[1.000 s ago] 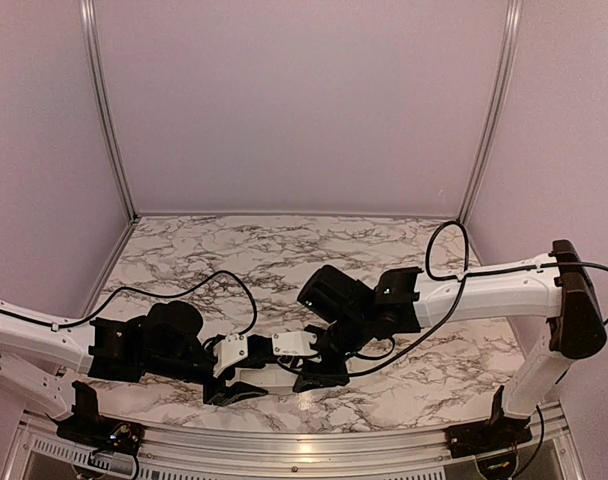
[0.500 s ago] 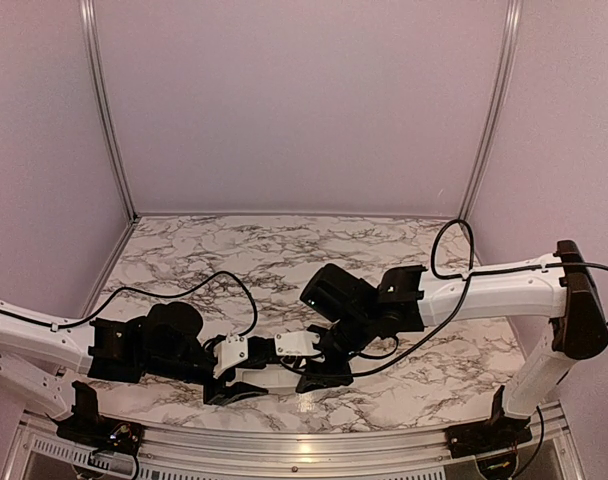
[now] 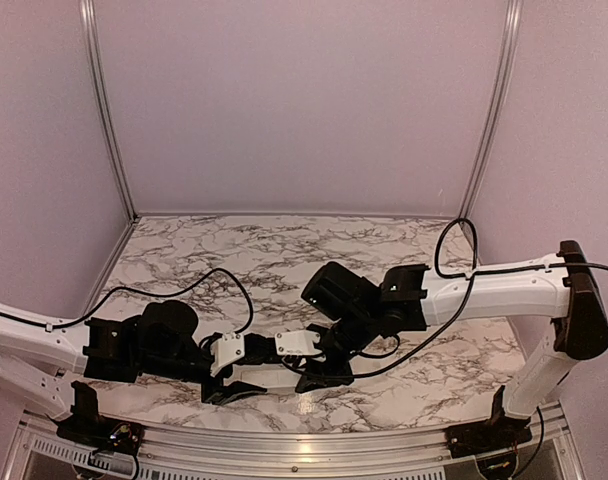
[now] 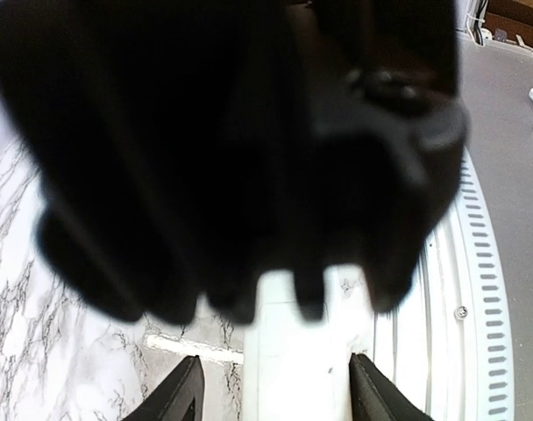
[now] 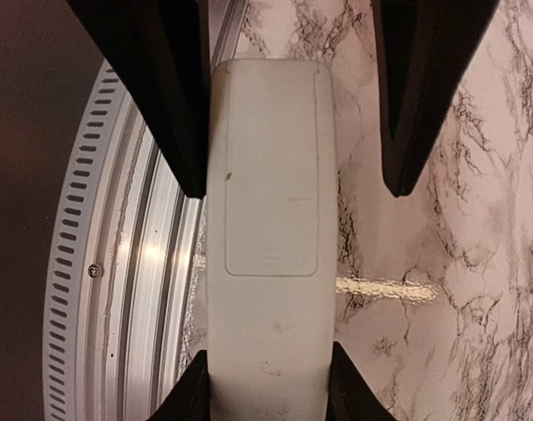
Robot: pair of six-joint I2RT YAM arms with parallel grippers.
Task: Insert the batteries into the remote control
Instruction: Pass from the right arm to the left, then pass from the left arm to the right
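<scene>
The right tool (image 5: pixel 265 399) grasps the remote control (image 5: pixel 271 254) across its width, closed back panel toward its camera, lifted off the desk (image 5: pixel 442 219) so the left tool (image 4: pixel 275 386) can straddle the other end; whether that one grips, I cannot tell. No batteries show.
</scene>
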